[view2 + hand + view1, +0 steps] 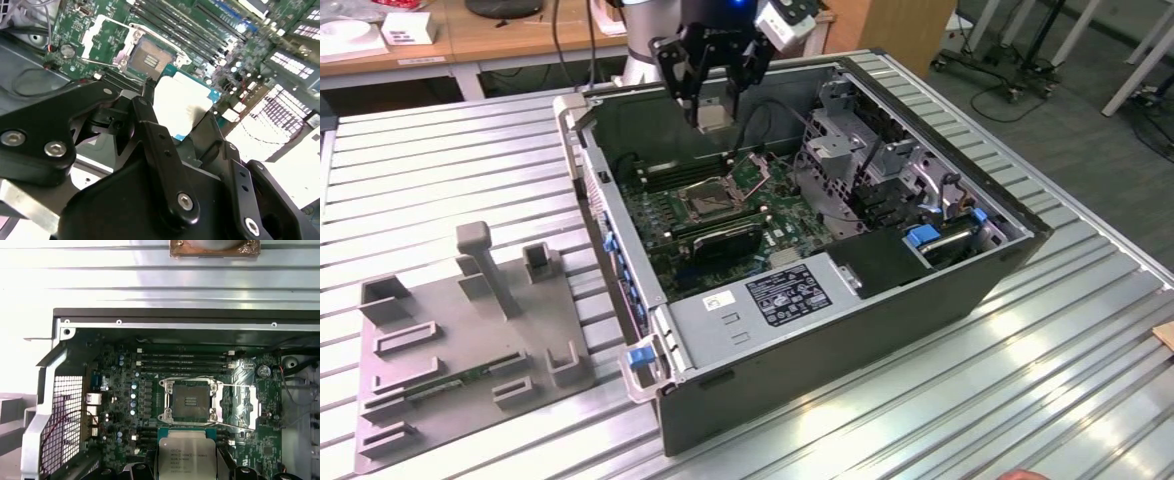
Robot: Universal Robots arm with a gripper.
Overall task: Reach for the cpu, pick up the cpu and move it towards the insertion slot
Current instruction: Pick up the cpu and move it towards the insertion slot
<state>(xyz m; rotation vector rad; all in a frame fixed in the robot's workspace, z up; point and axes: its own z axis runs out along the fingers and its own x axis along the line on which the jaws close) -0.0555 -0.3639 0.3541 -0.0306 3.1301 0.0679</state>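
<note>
In the exterior view, an open computer case point(854, 330) lies on its side on a ribbed metal table point(440, 170). A black gripper point(711, 112) hangs above the case's far end, its fingers clamped on the cpu point(712, 117), a small pale square held in the air. Below and slightly nearer the camera, the insertion slot point(715, 199) sits on the green motherboard point(781, 215), its dark centre framed in silver. A grey fixture plate point(460, 355) with upright pegs rests on the table toward the exterior view's left, well apart from the case.

In the second wrist view, black gripper fingers point(160, 150) grip the cpu point(182, 102) by its edges; its bright metal top faces the camera. The insertion slot point(147, 59) lies just beyond it, with its metal frame swung open.

In the first wrist view, the cpu point(186, 456) hangs above the board just beside the insertion slot point(191, 402), not yet over it. Long memory slots point(185, 360) run on the socket's far side.
</note>
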